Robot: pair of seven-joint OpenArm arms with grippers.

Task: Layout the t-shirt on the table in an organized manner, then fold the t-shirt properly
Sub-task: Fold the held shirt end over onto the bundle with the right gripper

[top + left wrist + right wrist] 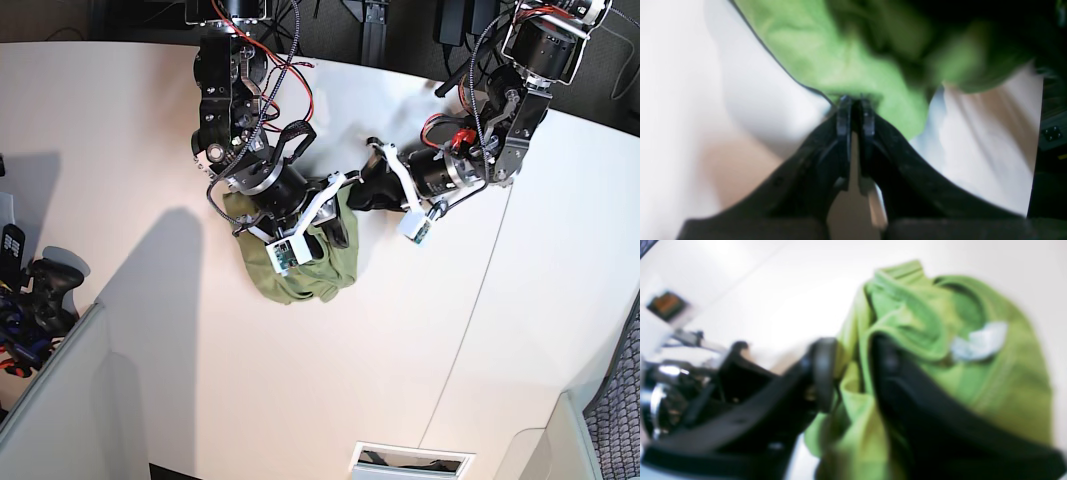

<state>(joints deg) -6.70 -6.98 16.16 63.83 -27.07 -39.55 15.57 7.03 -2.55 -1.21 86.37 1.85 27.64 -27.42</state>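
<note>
The t-shirt (300,262) lies bunched in a lump on the table (130,120), well in from every edge, somewhat toward the far edge, nowhere near laid out.

Base view, left to right: the right gripper (318,218) is over the heap's upper right part. In its wrist view the jaws stand apart with a fold of green cloth (853,380) between them; ribbed collar and a white label (978,341) sit just beyond. Cannot tell whether it grips or is letting go.

The left gripper (362,192) is at the heap's far right corner. Its wrist view shows the jaws pressed together on a shirt edge (857,96).

Judgement: both arms are at the same end of the bundle; its bulk trails toward the near edge. Spreading needs the two holds drawn apart.
</note>
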